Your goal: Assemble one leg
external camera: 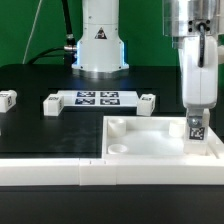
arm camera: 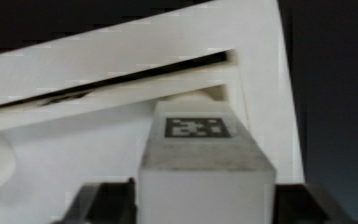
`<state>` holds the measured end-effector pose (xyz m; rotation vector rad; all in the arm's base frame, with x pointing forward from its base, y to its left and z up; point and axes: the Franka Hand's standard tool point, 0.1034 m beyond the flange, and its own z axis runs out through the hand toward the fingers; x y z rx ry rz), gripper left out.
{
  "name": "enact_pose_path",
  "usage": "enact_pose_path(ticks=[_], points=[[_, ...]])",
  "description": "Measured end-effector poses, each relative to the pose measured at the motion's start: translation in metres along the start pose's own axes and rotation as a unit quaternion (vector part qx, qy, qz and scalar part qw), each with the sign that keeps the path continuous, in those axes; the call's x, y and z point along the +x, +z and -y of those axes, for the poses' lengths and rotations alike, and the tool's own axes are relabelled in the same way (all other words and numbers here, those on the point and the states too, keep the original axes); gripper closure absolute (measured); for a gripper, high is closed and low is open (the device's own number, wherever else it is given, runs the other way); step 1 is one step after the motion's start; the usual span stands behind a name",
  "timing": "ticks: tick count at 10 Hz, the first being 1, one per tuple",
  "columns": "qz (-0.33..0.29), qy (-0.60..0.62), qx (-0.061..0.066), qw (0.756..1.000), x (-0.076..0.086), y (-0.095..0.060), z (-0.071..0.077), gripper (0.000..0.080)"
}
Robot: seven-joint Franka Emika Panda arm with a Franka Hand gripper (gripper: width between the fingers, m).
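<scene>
My gripper [external camera: 196, 108] is at the exterior view's right, shut on the leg [external camera: 196, 127], a stubby white block with a marker tag. It holds the leg upright, with its lower end at the near right corner of the large flat white square piece [external camera: 140, 140]. In the wrist view the leg [arm camera: 202, 155] runs out from between my dark fingers [arm camera: 108, 200], with my gripper [arm camera: 206, 208] closed on it and its tag facing the camera. The square piece [arm camera: 87, 110] lies behind it. Whether the leg's end sits in a corner socket is hidden.
Three more loose legs lie on the black table: one at the far left [external camera: 8, 99], one left of the marker board [external camera: 52, 103], and one right of it [external camera: 148, 100]. The marker board [external camera: 98, 98] lies before the robot base [external camera: 100, 45]. A white rail [external camera: 50, 172] runs along the front.
</scene>
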<state>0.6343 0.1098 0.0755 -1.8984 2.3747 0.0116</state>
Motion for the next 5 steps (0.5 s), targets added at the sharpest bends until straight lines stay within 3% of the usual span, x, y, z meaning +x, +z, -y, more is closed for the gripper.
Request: enact_pose_path(ticks=[1, 2, 5], points=[[0.000, -0.044, 0.000, 0.999, 0.0001, 0.0000, 0.0001, 0.0341], [0.000, -0.099, 0.000, 0.995, -0.0001, 0.0001, -0.0001, 0.0196], [0.001, -0.162, -0.001, 0.987, -0.0030, 0.0010, -0.0018, 0.0152]])
